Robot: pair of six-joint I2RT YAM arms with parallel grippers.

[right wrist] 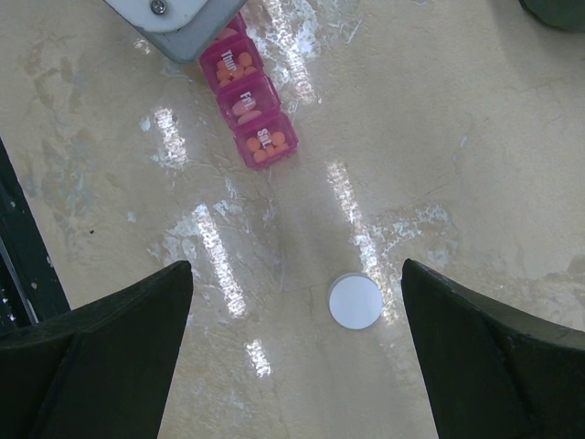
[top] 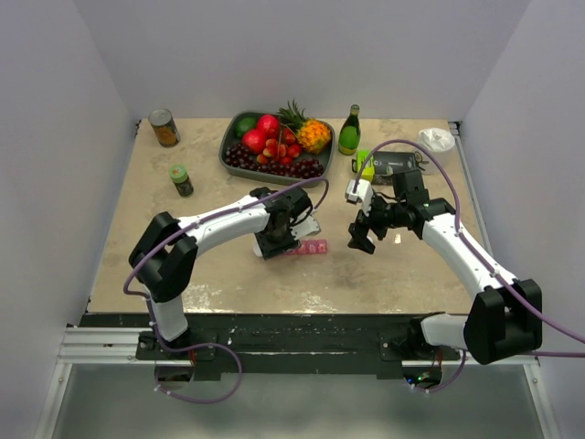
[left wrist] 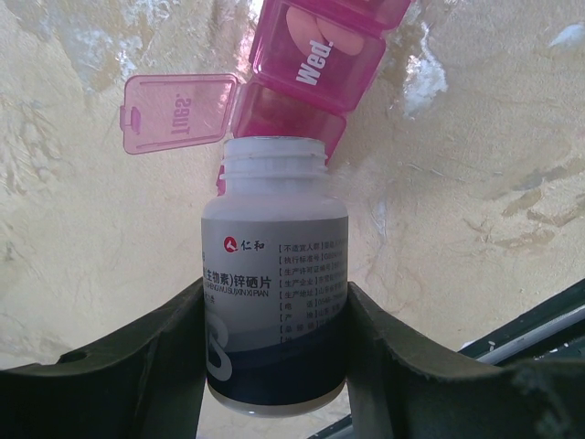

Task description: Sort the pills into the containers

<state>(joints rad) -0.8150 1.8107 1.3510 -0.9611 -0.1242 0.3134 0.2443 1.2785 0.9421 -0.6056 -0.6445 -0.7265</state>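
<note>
My left gripper (left wrist: 274,306) is shut on a white pill bottle (left wrist: 274,274) with a dark blue band and no cap. The bottle's open mouth lies right at the pink containers strip (left wrist: 315,55), at the compartment whose "Tues" lid (left wrist: 178,112) stands flipped open. From above, the left gripper (top: 279,240) covers the strip's left end (top: 311,246). Orange pills (right wrist: 265,151) show through the closed Thur and Sat compartments (right wrist: 251,101), and pink ones through Fri. My right gripper (right wrist: 297,274) hangs open above the table, right of the strip, with a round white cap (right wrist: 355,301) lying on the table below it.
At the back stand a dark tray of fruit (top: 274,146), a green bottle (top: 348,131), a can (top: 164,127) and a green-capped jar (top: 181,180). A yellow-green item (top: 366,165) and a crumpled white thing (top: 436,139) lie at the back right.
</note>
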